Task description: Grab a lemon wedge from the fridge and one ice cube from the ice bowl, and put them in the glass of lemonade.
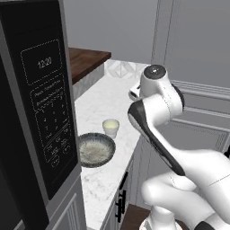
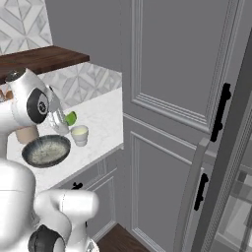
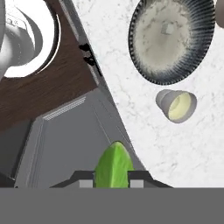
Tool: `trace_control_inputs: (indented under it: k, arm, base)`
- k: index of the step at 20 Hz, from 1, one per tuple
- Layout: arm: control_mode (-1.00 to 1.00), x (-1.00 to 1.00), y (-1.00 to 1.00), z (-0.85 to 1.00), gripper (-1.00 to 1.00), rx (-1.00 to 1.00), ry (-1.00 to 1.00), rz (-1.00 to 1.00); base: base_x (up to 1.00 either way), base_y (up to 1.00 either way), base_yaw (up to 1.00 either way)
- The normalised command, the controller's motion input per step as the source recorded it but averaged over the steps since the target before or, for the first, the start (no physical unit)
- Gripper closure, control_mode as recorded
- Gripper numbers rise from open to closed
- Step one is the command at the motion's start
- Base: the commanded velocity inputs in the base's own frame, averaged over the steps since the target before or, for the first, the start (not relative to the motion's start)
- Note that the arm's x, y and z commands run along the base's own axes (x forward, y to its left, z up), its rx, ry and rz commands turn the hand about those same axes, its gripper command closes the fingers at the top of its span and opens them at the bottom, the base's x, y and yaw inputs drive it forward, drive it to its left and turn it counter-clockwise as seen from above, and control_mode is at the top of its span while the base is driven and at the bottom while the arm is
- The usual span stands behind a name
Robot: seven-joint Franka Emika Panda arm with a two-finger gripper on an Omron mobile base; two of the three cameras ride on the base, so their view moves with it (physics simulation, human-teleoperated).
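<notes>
- Lemon wedge (image 3: 113, 165): a small yellow-green piece with its pointed tip up in the hand view, pinched between the two dark finger tips of the gripper (image 3: 112, 180); the right base view also shows it as a green spot (image 2: 71, 118) just off the hand, at 10 o'clock from the glass.
- Gripper: narrowed around the wedge, holding it above the counter (image 3: 153, 131) near its front edge, not yet over the glass.
- Glass of lemonade (image 3: 177, 106): a small pale cup with yellowish liquid, standing at about 1 o'clock from the wedge in the hand view, well apart from it; in the left base view the cup (image 1: 111, 127) sits at 1 o'clock from the bowl, just beside its rim.
- Ice bowl (image 3: 170, 40): dark ribbed rim, speckled pale inside, with one small ice cube (image 3: 166, 28) near its middle; it lies beyond the glass, at 12 o'clock from it in the hand view.
- Step in hand, as I judge it: carry the wedge across to the glass and drop it in.
- Doing it well: bring the wedge squarely over the mouth of the cup before letting go, because the opening is narrow and the bowl is close enough to catch a stray drop.
- Come down low over the rim without touching it; the cup looks light and could tip or slide on the smooth marble.
- Keep the pinch steady during travel, since the wedge is tiny and only its lower part sits between the tips.
- Cabinet front (image 3: 70, 144) below the counter edge is near the hand, so I would move inward over the counter.
</notes>
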Motion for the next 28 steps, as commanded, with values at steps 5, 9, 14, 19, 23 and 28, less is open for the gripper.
trace_control_inputs:
  k: [5, 9, 14, 19, 23, 28]
  arm:
    - [-1.0, 0.05, -0.07, -0.26, 1.0, -0.06, 0.06, 0.41]
    - [-1.0, 0.28, 0.16, -0.1, 1.0, -0.06, 0.06, 0.3]
    - [-1.0, 0.41, 0.24, -0.02, 1.0, -0.15, 0.01, 0.17]
    - [-1.0, 0.5, 0.19, -0.22, 1.0, -0.13, -0.01, 0.1]
    - [-1.0, 0.5, 0.29, -0.22, 1.0, -0.03, 0.05, 0.0]
    - [-1.0, 0.49, 0.36, -0.27, 1.0, -0.01, 0.17, 0.0]
  base:
    - [0.0, 0.0, 0.0]
    - [0.0, 0.0, 0.0]
    - [0.0, 0.0, 0.0]
    - [0.0, 0.0, 0.0]
    - [0.0, 0.0, 0.0]
    - [0.0, 0.0, 0.0]
